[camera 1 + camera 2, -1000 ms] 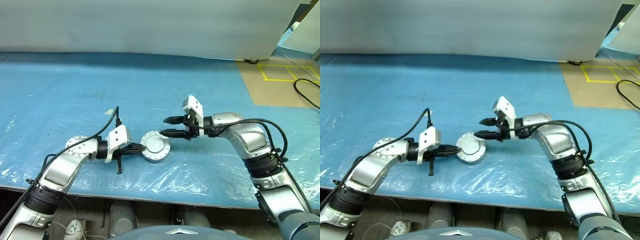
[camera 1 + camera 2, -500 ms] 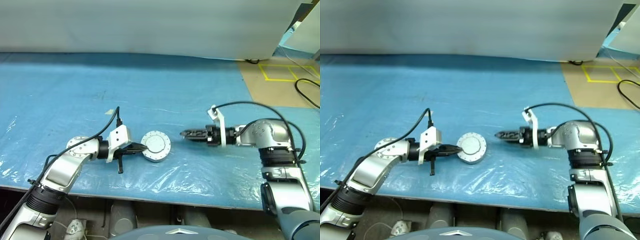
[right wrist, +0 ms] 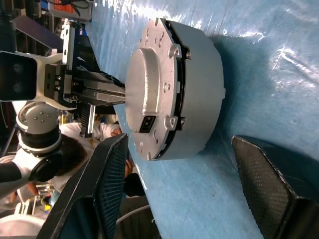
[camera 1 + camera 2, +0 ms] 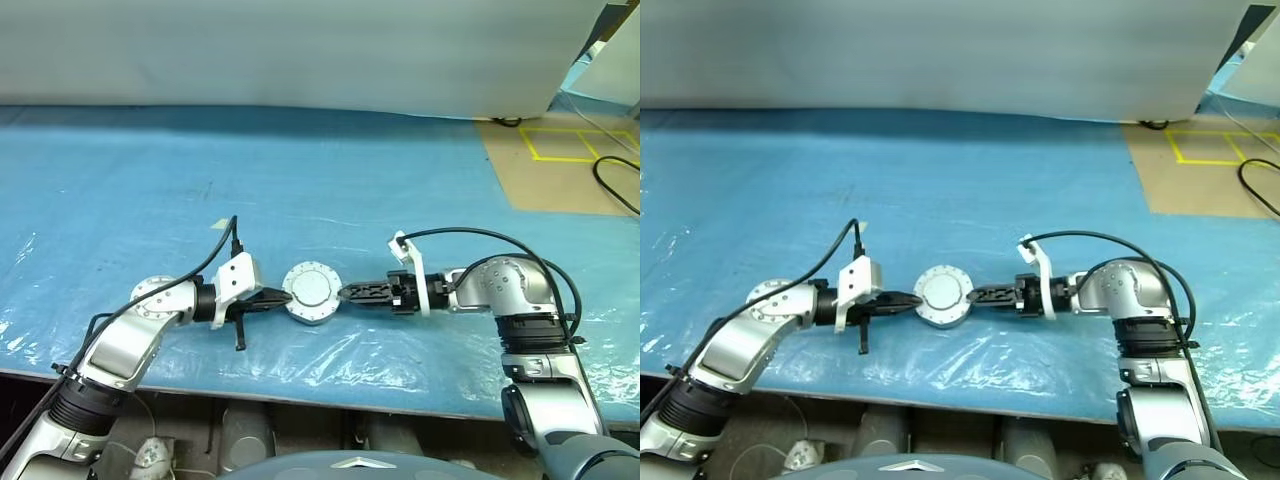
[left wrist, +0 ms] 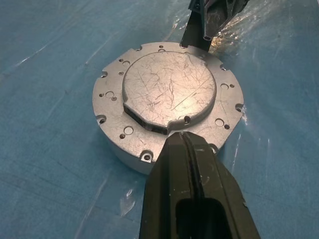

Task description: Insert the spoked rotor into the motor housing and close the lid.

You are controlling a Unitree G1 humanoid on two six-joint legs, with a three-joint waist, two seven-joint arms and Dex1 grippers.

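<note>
The motor housing (image 4: 311,314) is a round silver cup standing on the blue sheet between my two arms. The lid (image 4: 313,287), pale grey with a raised scratched centre (image 5: 169,89), lies flat on top of it, a dark seam (image 3: 180,74) showing between them. The spoked rotor is hidden. My left gripper (image 4: 283,297) is shut, its tips on top of the lid at its left edge. My right gripper (image 4: 345,292) lies low and level at the housing's right side, part open, with its fingertips right by the housing's edge.
A blue plastic sheet (image 4: 150,180) covers the table, wrinkled near the front edge (image 4: 300,395). A small scrap of tape (image 4: 220,224) lies behind my left arm. Brown floor with yellow tape (image 4: 570,150) and a black cable (image 4: 610,185) sit at the far right.
My right gripper rolled over, sank a little, drew back to the right, then came left up to the housing's side. The left gripper and housing stayed put.
</note>
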